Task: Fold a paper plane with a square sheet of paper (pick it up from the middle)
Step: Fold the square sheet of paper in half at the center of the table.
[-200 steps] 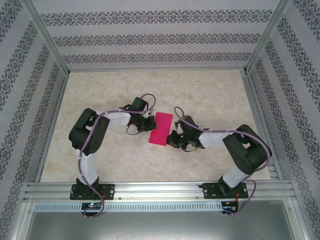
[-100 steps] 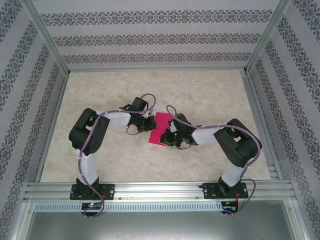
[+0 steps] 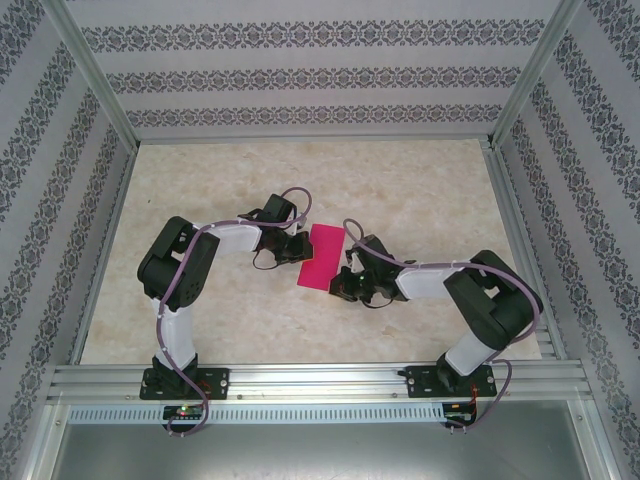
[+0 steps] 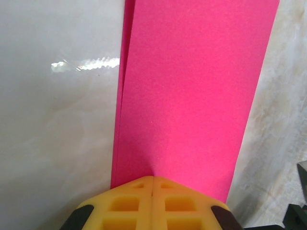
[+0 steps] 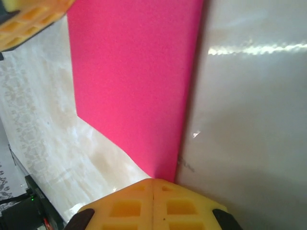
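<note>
The square sheet of paper (image 3: 322, 257) lies flat on the table as a magenta rectangle, folded in half; two layers show along its edge (image 4: 192, 86). My left gripper (image 3: 298, 250) is shut, its yellow fingertips together and resting on the sheet's left side (image 4: 152, 178). My right gripper (image 3: 343, 283) is also shut, its tip (image 5: 153, 181) touching the sheet's near right corner (image 5: 134, 72). Nothing is pinched between either pair of fingers. The left gripper's yellow fingers (image 5: 29, 19) show at the far side of the paper in the right wrist view.
The pale marble table (image 3: 420, 190) is boxed in by patterned walls (image 3: 300, 75) on three sides. An aluminium rail (image 3: 320, 380) runs along the near edge by the arm bases.
The right gripper slid up over the paper's right side, then drew back to its near right corner. The left gripper and the paper stayed put.
</note>
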`<state>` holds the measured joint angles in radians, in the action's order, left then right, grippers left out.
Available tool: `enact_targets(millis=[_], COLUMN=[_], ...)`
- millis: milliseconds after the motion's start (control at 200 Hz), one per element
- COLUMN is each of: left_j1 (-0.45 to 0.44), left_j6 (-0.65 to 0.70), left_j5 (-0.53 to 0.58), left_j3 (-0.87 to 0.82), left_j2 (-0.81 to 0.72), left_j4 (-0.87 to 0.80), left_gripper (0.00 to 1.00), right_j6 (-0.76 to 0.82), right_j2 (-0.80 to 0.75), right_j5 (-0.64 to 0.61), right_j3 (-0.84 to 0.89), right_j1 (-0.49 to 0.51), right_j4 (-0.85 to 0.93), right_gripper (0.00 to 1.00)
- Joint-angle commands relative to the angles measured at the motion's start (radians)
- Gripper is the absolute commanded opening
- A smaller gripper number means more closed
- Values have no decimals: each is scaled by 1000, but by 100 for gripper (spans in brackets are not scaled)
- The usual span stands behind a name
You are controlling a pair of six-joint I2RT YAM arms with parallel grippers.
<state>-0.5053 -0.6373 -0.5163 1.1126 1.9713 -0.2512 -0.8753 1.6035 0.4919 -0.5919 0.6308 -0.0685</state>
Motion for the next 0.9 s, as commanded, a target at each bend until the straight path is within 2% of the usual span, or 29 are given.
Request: enact_targets(millis=[0,195,465,699,899], left_j1=[-9,-8,-7,-8,-7], left_j6=[5,5,5,5,5], left_j5=[212,213,212,218,217], left_j3=[-79,-75,-68,-69,-68], left_j2=[120,119,118,116,113], left_j4=[-184,-189,-197,-200,-198], left_gripper=[0,0,0,0,0], right_j6=[32,24,13,33,48], right_j2=[-52,70,207,187,91], right_j5=[-44,-55,-21,-47,-66], right_j3=[-53,-173,-208,-96,29], right_j1=[-37,-42,-43,-60,-121], right_j4=[24,-18,-45,-1,10], right_gripper=[5,3,2,2,2])
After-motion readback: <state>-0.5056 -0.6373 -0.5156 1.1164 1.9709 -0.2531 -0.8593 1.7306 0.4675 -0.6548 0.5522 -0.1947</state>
